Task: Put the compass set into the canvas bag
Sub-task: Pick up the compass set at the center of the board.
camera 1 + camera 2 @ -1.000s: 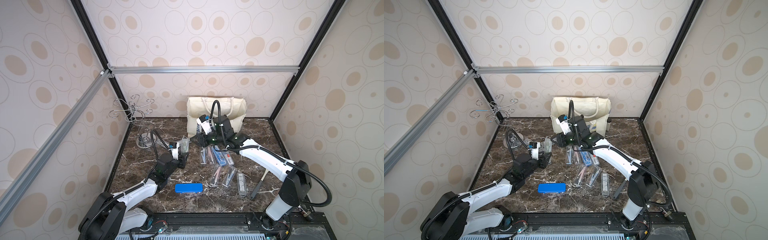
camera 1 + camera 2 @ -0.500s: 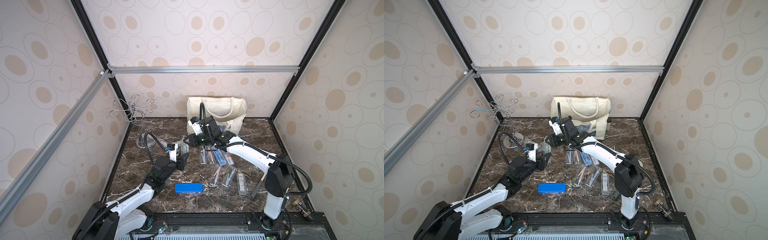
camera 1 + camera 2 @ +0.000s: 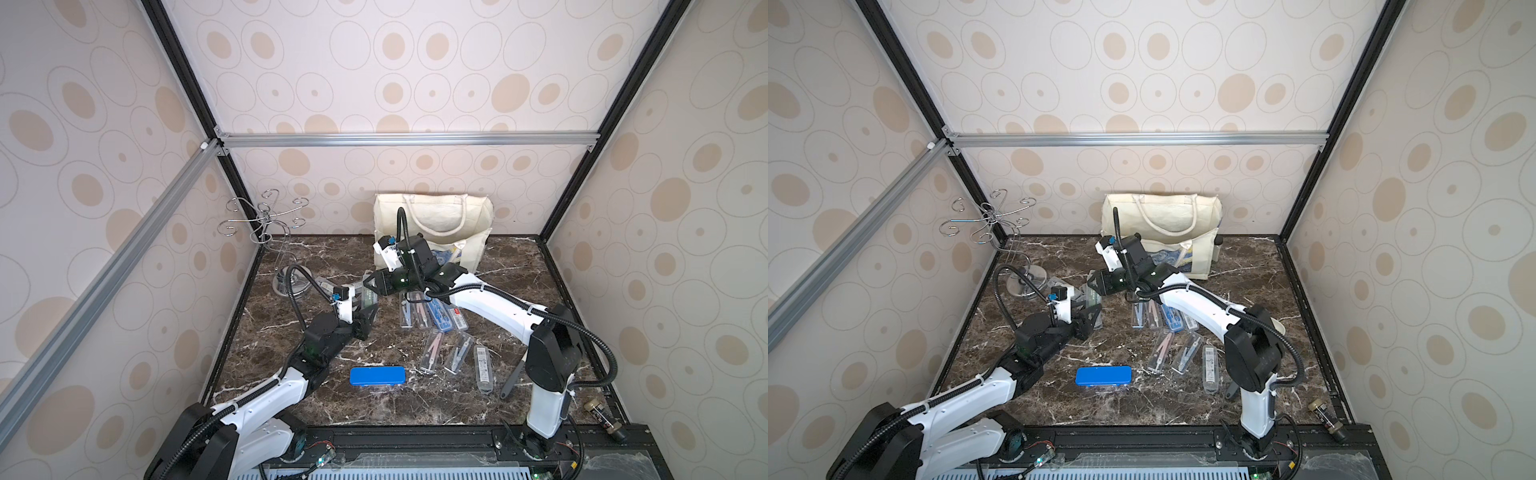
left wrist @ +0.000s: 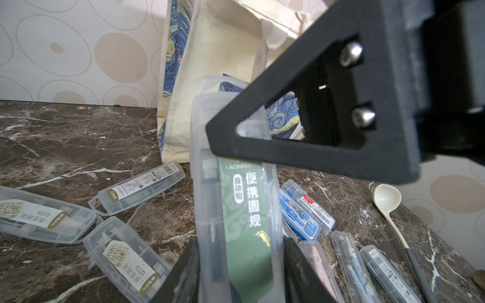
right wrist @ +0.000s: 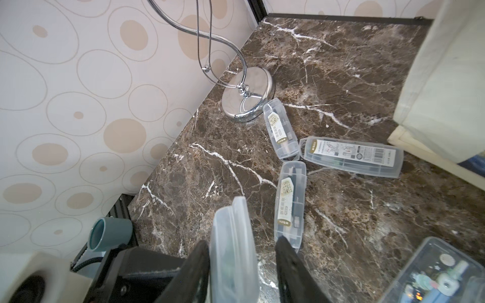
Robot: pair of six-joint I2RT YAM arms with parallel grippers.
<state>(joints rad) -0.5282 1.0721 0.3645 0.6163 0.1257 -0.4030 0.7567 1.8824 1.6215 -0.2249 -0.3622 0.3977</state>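
Over the marble desk (image 3: pixel 457 399), grips compass set (image 4: pixel 236 210) upright in left fingers (image 4: pixel 301 270), offering its top to open right fingers (image 5: pixel 288 265) nearer the twelve-o'clock canvas bag (image 3: pixel 478 220).

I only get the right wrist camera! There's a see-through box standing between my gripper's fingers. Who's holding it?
Observer: The left gripper is. It is shut on the clear compass case, at the end opposite yours.
Operator: Where's the bag? I just see a cream corner.
Observer: The canvas bag stands upright at the back of the table, just beyond the right gripper.
Operator: Is anything hiding from me?
Observer: Yes, a blue case lies flat by itself near the table's front edge.
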